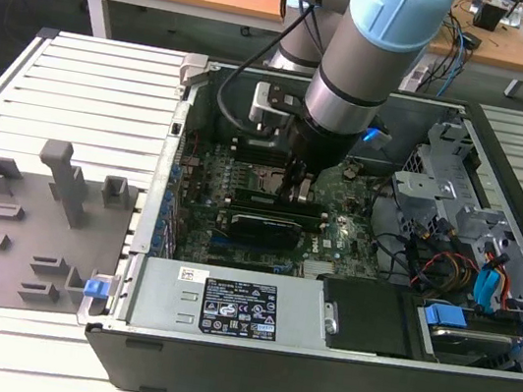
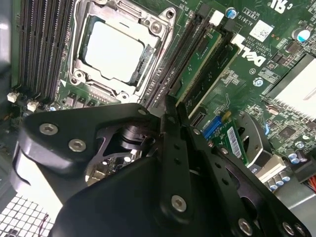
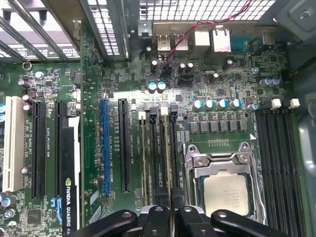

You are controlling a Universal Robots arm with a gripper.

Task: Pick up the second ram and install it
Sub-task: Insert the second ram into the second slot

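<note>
While the second ram [image 3: 169,163] is held edge-on between the closed fingers [image 3: 170,217] beside the processor socket [image 3: 224,190], it should be kept square to its slot.

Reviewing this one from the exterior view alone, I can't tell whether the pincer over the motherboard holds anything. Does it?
Observer: Yes. In the first wrist view the pincer is closed on the long thin green memory strip, seen edge-on.
Operator: Any other module on the board?
Observer: In the second wrist view, a green memory module stands upright nearby.
Operator: What lies beside the strip?
Observer: A square silver processor socket, chip exposed.
</note>
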